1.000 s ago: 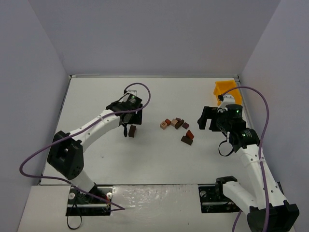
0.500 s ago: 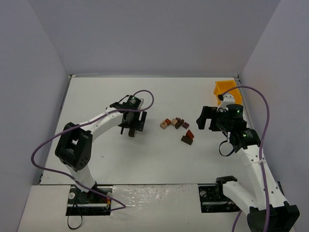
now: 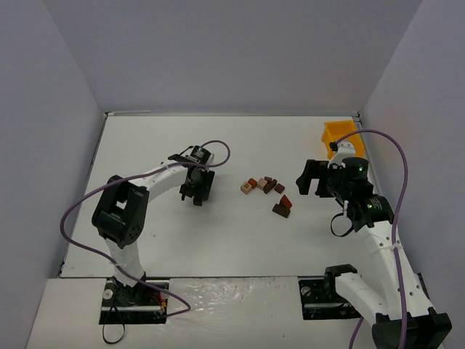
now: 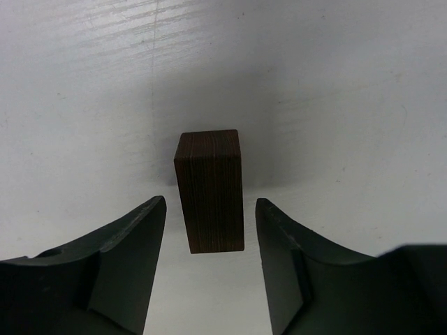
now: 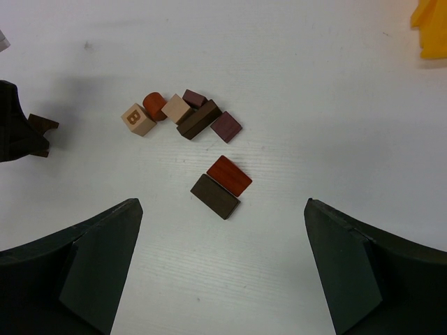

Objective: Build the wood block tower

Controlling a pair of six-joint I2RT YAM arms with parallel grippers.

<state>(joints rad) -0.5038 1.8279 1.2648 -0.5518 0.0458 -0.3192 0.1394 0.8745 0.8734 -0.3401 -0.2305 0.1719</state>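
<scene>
A dark brown wood block (image 4: 209,190) lies flat on the white table, apart from the other blocks. My left gripper (image 4: 209,204) is open with a finger on each side of the block and a gap on both sides. In the top view the gripper (image 3: 197,190) covers most of this block. Several loose wood blocks (image 3: 261,185) lie mid-table. Beside them a reddish block (image 5: 229,175) lies against a dark brown one (image 5: 214,196). My right gripper (image 5: 223,205) is wide open and empty above that pair; in the top view it (image 3: 308,177) hovers right of them. No stack stands.
A yellow bin (image 3: 339,133) sits at the back right corner, also at the top right edge of the right wrist view (image 5: 433,28). A tan lettered cube (image 5: 137,118) lies at the left end of the loose blocks. Grey walls enclose the table.
My left gripper has come down and nearer, so its fingers now straddle the dark block, and the left arm has folded inward. The right arm has not moved.
</scene>
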